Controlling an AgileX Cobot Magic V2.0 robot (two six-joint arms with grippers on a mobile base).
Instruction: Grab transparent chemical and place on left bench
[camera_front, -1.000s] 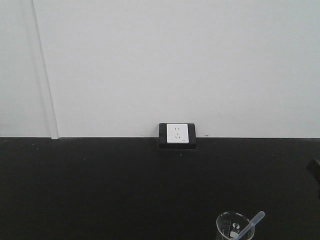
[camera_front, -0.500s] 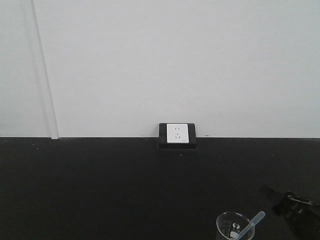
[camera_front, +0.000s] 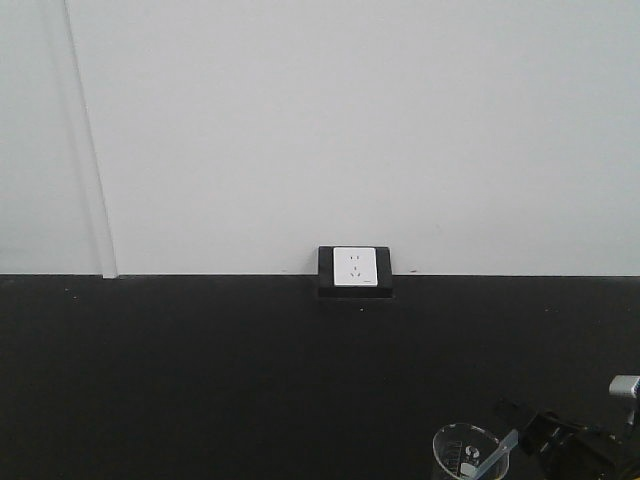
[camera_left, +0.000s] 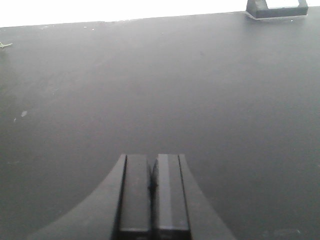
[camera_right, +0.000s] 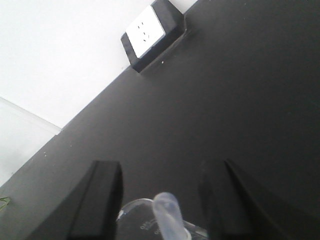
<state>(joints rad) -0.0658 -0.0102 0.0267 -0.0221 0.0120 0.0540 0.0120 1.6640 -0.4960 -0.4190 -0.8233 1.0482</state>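
The transparent chemical is a slim whitish pipette (camera_front: 492, 460) leaning to the right in a clear glass beaker (camera_front: 462, 452) at the bottom right of the front view. My right gripper (camera_front: 522, 425) is open and reaches in from the right at the pipette's top. In the right wrist view the pipette's bulb (camera_right: 169, 214) stands between the two black fingers (camera_right: 102, 200) without touching them, above the beaker rim (camera_right: 131, 209). My left gripper (camera_left: 151, 161) is shut and empty, low over the black bench (camera_left: 150, 75). It does not show in the front view.
A white wall socket in a black housing (camera_front: 353, 268) sits where the bench meets the white wall; it also shows in the right wrist view (camera_right: 145, 31) and at the left wrist view's top right (camera_left: 276, 7). The black bench (camera_front: 200, 380) stretches left of the beaker.
My right gripper has come in from the right edge of the front view and now reaches the pipette's bulb. The beaker and pipette have not moved.
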